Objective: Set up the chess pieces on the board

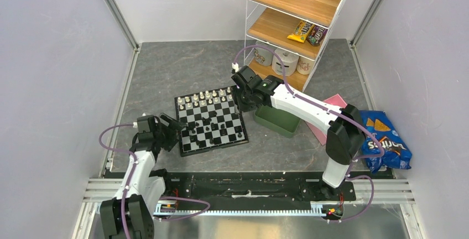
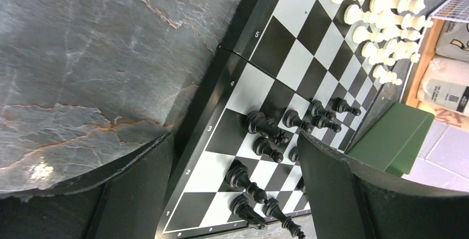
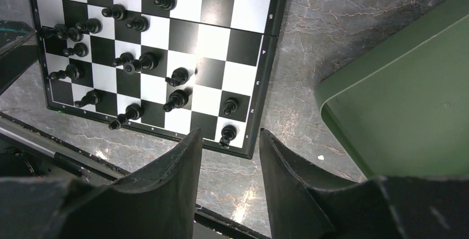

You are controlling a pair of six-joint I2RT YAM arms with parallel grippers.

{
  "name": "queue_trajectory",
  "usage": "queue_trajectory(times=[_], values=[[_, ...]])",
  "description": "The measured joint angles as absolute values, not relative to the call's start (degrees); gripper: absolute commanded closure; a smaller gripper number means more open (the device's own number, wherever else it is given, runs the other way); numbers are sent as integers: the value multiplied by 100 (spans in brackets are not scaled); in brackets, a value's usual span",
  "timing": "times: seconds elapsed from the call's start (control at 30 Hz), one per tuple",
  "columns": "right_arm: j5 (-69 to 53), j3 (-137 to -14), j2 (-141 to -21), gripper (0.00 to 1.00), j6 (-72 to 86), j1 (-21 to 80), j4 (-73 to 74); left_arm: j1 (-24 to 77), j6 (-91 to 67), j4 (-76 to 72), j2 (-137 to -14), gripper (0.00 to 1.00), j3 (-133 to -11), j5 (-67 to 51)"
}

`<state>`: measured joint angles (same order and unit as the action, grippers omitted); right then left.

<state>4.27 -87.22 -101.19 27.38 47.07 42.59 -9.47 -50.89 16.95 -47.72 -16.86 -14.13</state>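
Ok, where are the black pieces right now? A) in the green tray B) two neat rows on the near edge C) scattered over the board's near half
C: the black pieces stand scattered across the near half of the board, not in rows.

L arm [image 1: 141,167] rises from its base at the near-L corner, elbow tucked close, short white link leaning fwd, wrist turned to the R, w/ the left claw [image 1: 170,123] held low and its two dark fingers [image 2: 138,195] spread wide, nothing betw. them. R arm [image 1: 301,102] stands up from its base at the near R, bends at the black elbow and stretches its white forearm far fwd and to the L, wrist tipped down. The right claw [image 1: 241,92] points downward, fingers [image 3: 177,183] approx. halfway apart, leaving a narrow gap w/ nothing gripped.
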Motion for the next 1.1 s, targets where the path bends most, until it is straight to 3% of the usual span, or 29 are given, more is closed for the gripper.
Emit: queue_trajectory(times=[0.5, 1.1], values=[[355, -8722, -10119, 49, 2738, 4648, 4259, -958, -5634, 1225, -4029, 11, -1000, -2095], [145, -8722, -10119, 48, 2762, 4635, 4254, -939, -5846, 891, -4038, 11, -801, -2456]])
